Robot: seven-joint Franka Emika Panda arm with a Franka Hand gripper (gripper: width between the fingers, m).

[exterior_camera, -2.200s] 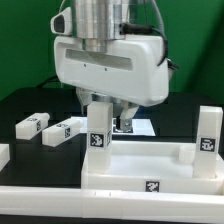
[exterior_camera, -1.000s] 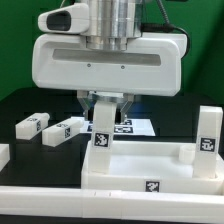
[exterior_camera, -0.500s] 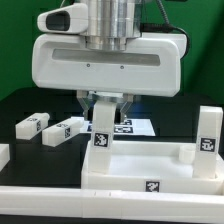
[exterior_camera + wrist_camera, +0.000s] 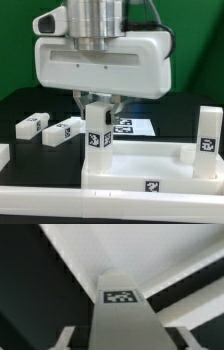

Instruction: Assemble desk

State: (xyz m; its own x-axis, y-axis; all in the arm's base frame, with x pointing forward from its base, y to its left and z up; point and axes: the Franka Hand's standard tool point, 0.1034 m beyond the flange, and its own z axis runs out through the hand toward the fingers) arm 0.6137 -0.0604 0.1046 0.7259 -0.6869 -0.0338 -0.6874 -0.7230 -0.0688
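Our gripper [image 4: 96, 103], jaws half-closed on the upright leg [image 4: 96, 135], sits turned from before; we are likely screwing it into the desk top [image 4: 150, 172].

Broad white rounded pincer [image 4: 97, 114] housing, grey ribbed metal wrist cylinder [image 4: 98, 18], black cables [image 4: 152, 12]

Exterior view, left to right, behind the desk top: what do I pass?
First lying leg → second lying leg → upright leg between the jaws → marker board → upright leg at the exterior view's right.
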